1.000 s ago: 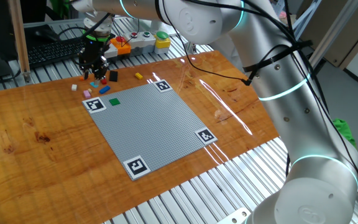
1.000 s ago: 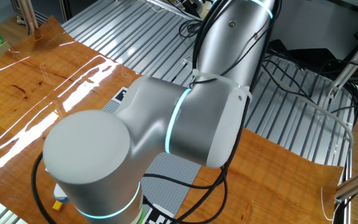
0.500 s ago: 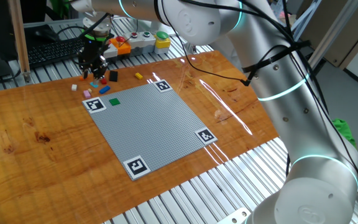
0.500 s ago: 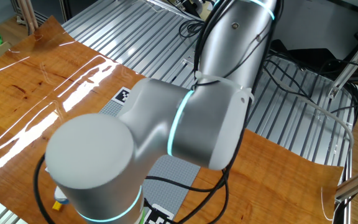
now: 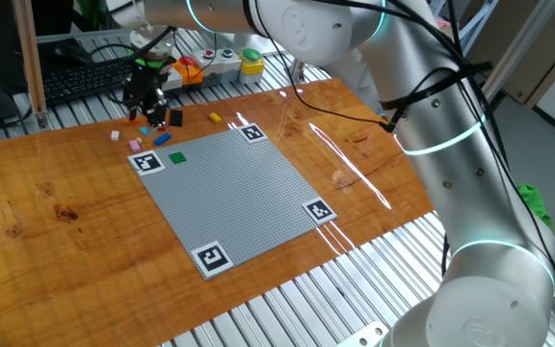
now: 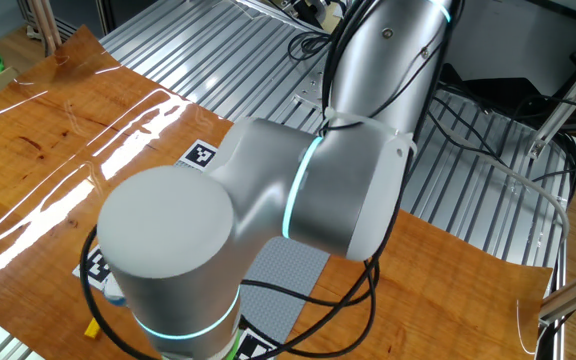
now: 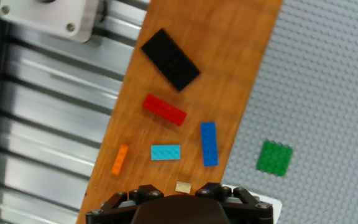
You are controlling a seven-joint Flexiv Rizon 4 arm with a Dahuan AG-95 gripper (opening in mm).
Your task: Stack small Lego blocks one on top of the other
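In the hand view, small Lego blocks lie on the wooden board: a black block (image 7: 171, 60), a red one (image 7: 165, 110), a blue one (image 7: 209, 144), a light blue one (image 7: 165, 152) and an orange one (image 7: 120, 159). A green block (image 7: 274, 157) sits on the grey baseplate (image 7: 328, 93). My gripper (image 7: 179, 194) hangs just above the board, jaws apart. A tiny cream block (image 7: 183, 186) lies loose between them, touching neither finger. From the fixed view my gripper (image 5: 145, 93) hovers over the cluster near the black block (image 5: 175, 118), with the green block (image 5: 177, 157) on the baseplate (image 5: 239, 193).
A yellow block (image 5: 215, 118) and a white block (image 5: 116, 135) lie apart from the cluster. A box of push buttons (image 5: 222, 64) and a keyboard (image 5: 80, 82) stand behind the board. A wooden post (image 5: 29, 58) rises at the left. The arm fills the other fixed view.
My gripper has stayed at the same height over the block cluster, and its jaws have opened wider. The blocks on the board have not moved.
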